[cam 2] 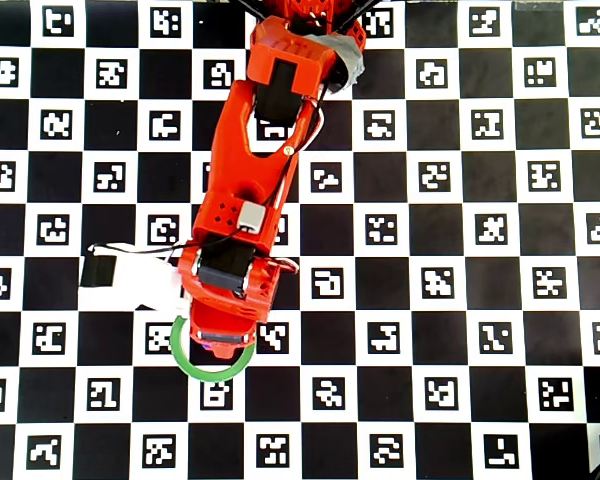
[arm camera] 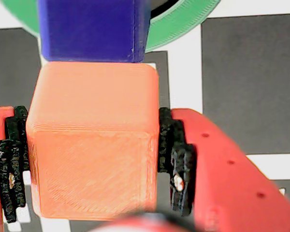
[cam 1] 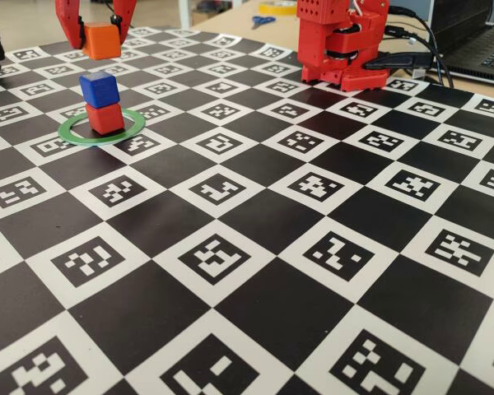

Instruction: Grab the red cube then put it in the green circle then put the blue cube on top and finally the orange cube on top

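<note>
Fixed view showed the gripper (cam 1: pixel 100 37) clamped on the orange cube (cam 1: pixel 102 40), hanging apart above the blue cube (cam 1: pixel 99 88) on the red cube (cam 1: pixel 105 118) inside the ring (cam 1: pixel 135 129), seemingly slightly off-centre.

A black-and-white checkered marker mat (cam 1: pixel 255 288) covers the bench. Beyond its far edge lie blue-handled scissors (cam 1: pixel 262 20), a yellow tape roll (cam 1: pixel 277 7) and a black laptop (cam 1: pixel 487 51).

Fixed view: low, oblique across checkered mat (cam 1: pixel 255 271). Overhead: straight down. Wrist: close, downward. All share green circle (cam 1: pixel 101 132).
</note>
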